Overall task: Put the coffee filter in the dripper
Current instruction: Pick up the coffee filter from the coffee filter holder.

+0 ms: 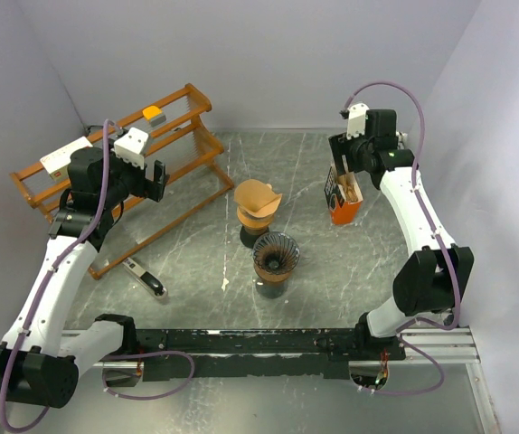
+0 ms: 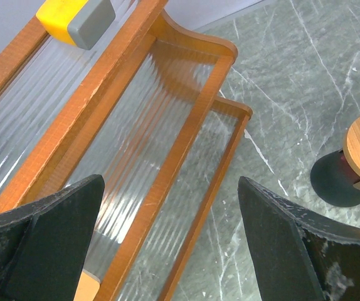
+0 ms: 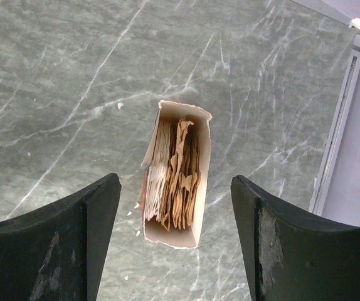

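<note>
Beneath the right claw (image 3: 175, 180), filter box (image 3: 167, 237)

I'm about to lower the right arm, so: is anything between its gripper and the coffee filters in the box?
Nothing visible does. The right gripper hangs open directly above the box, whose top is open, leaving the coffee filters exposed.

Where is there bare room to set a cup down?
The widest bare patch lies near right, between the dark ribbed dripper and the right arm's base. Another sits at the back, between the wooden rack and the filter box. Crowded: the centre, where it stands close to the wood-collared dripper, and the left by the rack.
</note>
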`<control>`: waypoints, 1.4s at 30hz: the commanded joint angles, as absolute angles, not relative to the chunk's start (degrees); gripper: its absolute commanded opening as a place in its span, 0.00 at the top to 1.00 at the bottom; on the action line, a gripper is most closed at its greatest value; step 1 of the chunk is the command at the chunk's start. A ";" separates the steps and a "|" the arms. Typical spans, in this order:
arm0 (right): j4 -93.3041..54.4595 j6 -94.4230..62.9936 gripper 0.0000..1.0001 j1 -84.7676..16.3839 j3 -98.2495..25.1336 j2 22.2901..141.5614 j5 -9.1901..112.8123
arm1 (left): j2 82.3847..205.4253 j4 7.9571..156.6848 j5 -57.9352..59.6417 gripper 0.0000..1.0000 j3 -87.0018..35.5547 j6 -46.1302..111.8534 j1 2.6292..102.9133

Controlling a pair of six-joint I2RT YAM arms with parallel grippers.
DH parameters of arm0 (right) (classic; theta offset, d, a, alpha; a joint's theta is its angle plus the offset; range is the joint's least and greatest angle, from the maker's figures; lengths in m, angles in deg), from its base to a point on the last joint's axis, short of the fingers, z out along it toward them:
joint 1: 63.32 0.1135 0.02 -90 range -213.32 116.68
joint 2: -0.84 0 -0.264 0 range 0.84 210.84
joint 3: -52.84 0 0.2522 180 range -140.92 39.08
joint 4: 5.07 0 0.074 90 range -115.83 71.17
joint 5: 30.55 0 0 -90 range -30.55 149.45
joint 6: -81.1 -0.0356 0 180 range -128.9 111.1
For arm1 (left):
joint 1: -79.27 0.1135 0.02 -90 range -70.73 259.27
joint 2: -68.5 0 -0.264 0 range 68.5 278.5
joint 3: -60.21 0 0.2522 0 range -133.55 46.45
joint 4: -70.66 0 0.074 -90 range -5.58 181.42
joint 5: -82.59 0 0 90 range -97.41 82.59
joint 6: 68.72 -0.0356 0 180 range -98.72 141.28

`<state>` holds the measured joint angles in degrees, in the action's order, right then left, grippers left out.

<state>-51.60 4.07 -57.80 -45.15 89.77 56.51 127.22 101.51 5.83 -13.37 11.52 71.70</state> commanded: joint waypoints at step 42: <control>-54.07 9.76 0.51 -58.96 -49.84 97.00 56.99 | 124.92 97.11 7.44 0.00 -9.96 14.00 76.02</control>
